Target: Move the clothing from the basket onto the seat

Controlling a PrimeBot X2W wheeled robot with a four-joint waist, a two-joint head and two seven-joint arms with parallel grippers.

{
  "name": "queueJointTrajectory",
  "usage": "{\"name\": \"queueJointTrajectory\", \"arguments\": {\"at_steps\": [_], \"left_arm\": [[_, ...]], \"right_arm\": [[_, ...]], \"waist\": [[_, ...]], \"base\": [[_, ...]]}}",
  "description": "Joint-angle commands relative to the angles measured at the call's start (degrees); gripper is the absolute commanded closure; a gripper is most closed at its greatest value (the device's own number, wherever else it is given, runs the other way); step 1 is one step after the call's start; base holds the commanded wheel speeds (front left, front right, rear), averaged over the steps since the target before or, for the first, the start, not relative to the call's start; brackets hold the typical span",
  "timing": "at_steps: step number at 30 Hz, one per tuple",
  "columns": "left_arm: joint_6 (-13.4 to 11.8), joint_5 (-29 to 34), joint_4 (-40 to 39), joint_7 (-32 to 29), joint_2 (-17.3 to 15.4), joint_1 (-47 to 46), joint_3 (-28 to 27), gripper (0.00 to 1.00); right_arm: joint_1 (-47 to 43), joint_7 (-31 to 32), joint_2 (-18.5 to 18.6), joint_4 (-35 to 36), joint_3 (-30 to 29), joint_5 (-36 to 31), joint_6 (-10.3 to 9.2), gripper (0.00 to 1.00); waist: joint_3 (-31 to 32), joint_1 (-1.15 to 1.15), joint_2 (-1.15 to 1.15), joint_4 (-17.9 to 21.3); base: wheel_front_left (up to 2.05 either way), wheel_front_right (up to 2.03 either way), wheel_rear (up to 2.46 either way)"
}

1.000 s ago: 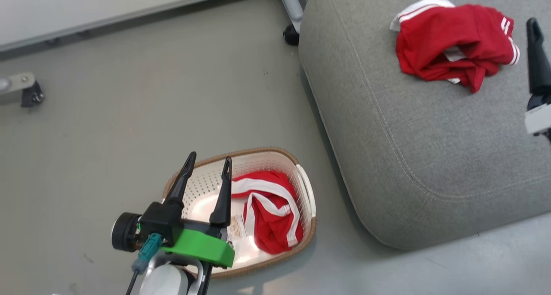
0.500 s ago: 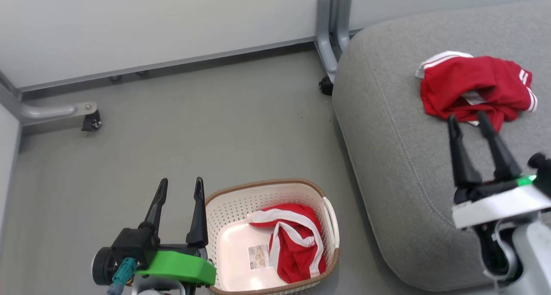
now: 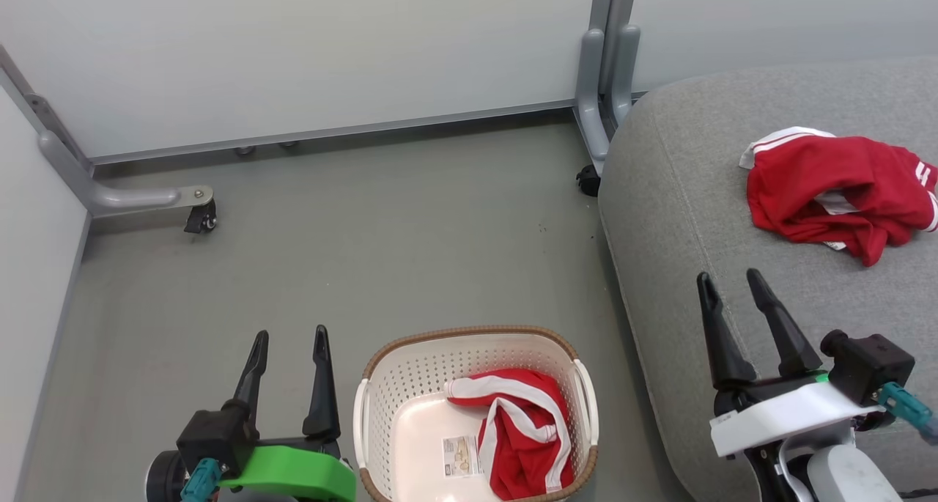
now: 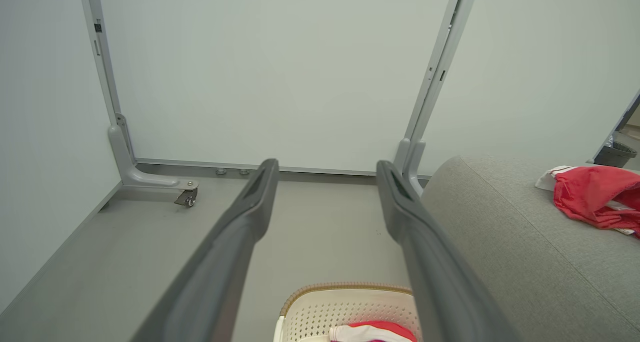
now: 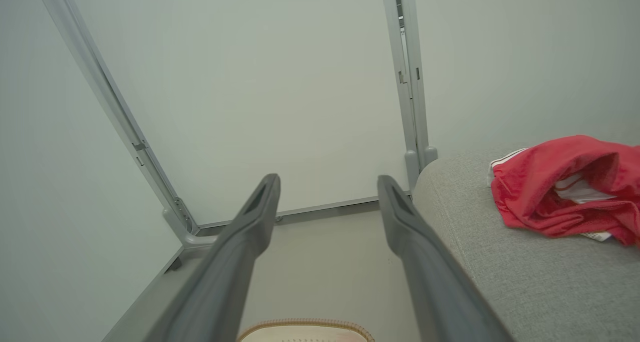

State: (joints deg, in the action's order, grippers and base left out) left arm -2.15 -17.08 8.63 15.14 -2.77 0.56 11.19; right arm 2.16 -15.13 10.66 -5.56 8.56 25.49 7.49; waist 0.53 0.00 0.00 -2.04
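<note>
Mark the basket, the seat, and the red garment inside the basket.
basket (image 3: 469, 332): head view, on its far brown rim.
seat (image 3: 703, 216): head view, on bare grey fabric near its left edge.
red garment (image 3: 524, 458): head view, on its red middle.

Looks more like a lab or test booth than an actual home. The space is closed in by plain pale partition panels (image 3: 330, 48), which are held in grey metal posts (image 3: 608, 69) with angled feet. A small castor (image 3: 201, 220) can be seen under one foot, so the walls are probably the roll-around kind. The floor (image 3: 381, 253) is bare, smooth and grey. A homey corner seems to have been staged inside: a grey upholstered seat (image 3: 681, 216) is parked against the panels, a laundry basket (image 3: 469, 335) is set on the floor near it, and red clothing (image 3: 828, 187) is laid on the seat and in the basket.
</note>
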Motion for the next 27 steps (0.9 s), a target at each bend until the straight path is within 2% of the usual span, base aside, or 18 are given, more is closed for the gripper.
{"name": "queueJointTrajectory", "arguments": {"at_steps": [1, 9, 27], "left_arm": [[-0.3, 0.3, 0.1, 0.0, -0.2, 0.6, 0.0, 0.00], [-0.5, -0.2, 0.7, 0.0, -0.2, 0.9, 0.3, 0.00], [0.6, 1.2, 1.8, 0.0, -0.2, 0.6, 0.7, 0.00]], "right_arm": [[-0.9, 0.0, 0.0, -0.4, 0.0, -0.8, 0.00, 0.00], [-0.4, 0.0, -0.5, -1.0, 0.0, -2.2, 0.00, 0.00], [0.4, 0.0, -0.9, -1.0, -0.8, -1.0, 0.00, 0.00]], "waist": [[0.1, 0.00, 0.00, -0.1], [0.2, 0.00, 0.00, -0.2], [0.1, 0.00, 0.00, 0.5]], "base": [[0.00, 0.00, 0.00], [0.00, 0.00, 0.00], [0.00, 0.00, 0.00]]}}
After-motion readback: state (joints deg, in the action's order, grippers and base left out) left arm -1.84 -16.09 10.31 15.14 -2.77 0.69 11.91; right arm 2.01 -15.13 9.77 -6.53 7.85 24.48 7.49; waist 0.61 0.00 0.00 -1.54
